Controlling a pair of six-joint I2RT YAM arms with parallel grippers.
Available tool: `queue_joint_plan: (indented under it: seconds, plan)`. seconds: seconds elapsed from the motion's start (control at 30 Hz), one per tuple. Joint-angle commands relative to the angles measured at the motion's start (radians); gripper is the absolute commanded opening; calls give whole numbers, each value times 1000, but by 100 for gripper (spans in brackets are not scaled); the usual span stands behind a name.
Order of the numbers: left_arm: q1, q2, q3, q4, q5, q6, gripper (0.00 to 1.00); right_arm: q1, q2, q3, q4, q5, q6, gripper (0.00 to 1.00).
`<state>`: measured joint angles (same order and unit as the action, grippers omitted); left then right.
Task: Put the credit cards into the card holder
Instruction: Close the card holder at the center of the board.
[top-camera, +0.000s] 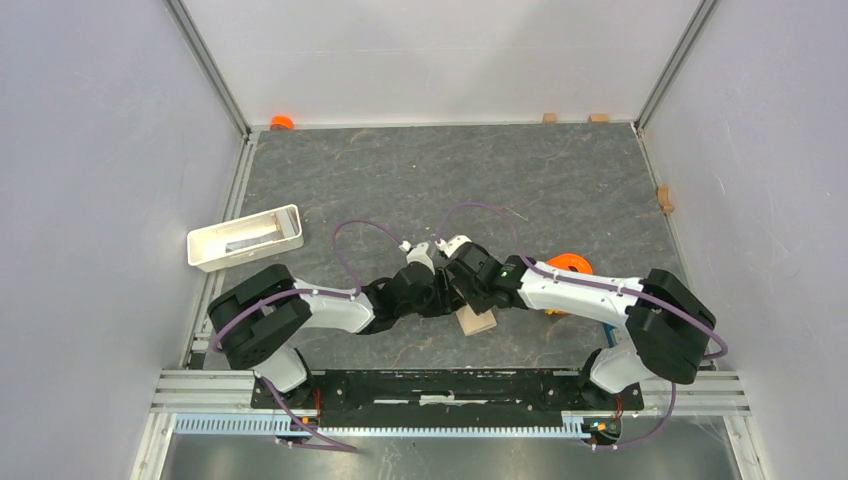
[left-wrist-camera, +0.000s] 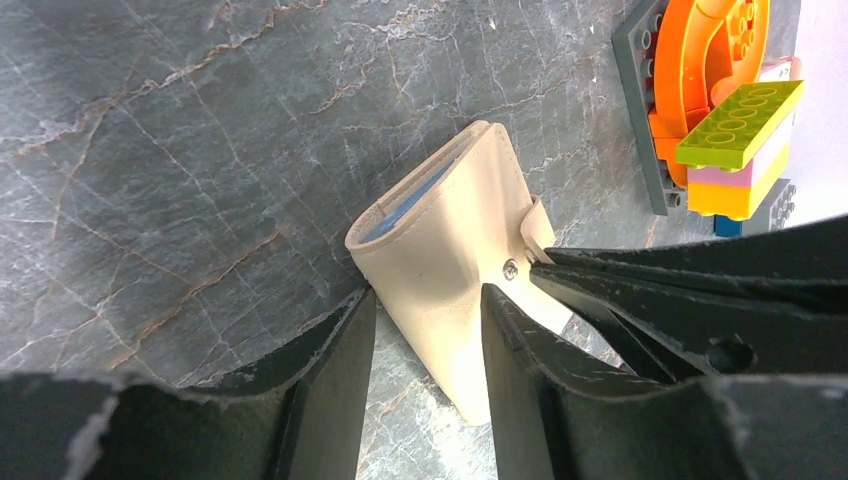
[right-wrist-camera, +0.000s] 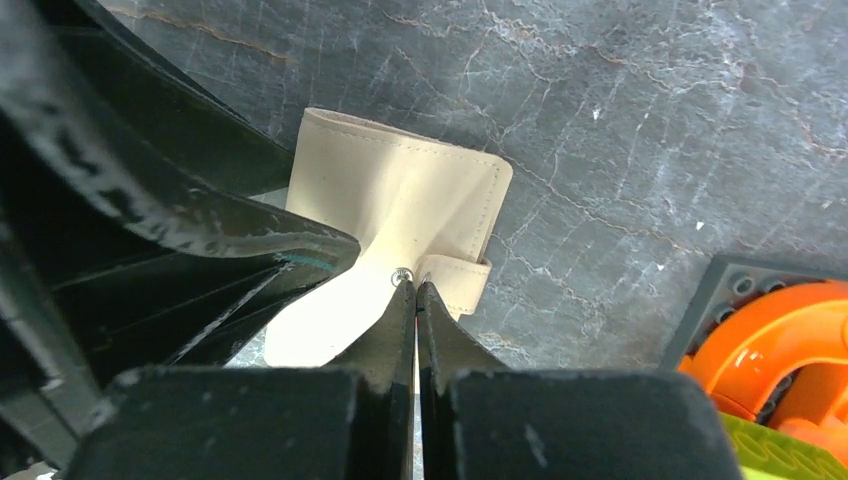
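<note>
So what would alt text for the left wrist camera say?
A beige card holder lies closed on a grey marbled table, the left gripper straddling its near edge with fingers apart. The right gripper pinches its snap tab, and toy bricks sit at the upper right.

Card holder: matt beige leather-look w/ stitched edges, small shiny metal snap beside its tab; blue-grey lining peeks at its open edge. Tabletop under the holder: dark grey stone-look, veined, faint sheen. Left gripper astride the holder: black matt plastic, scuffed, rough edges; right gripper at the snap, same finish. Toy bricks right of holder: glossy plastic, studded. Tray far left of holder: white smooth plastic.
</note>
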<state>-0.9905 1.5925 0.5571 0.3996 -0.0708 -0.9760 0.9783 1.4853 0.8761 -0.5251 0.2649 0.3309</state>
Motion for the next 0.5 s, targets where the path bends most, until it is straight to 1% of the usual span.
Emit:
queue_joint_plan:
  seconds: [0.0,0.27,0.47]
  plan:
    - [-4,38,-5,-66,-1,-12,50,-55,-37,-34,96,-140,-64,0]
    - [-5,56,-2,-65,-5,-5,49,-169,-62,-114,199,-352,-103,0]
    - [-5,62,1,-68,-7,2,48,-210,-88,-117,198,-424,-124,0]
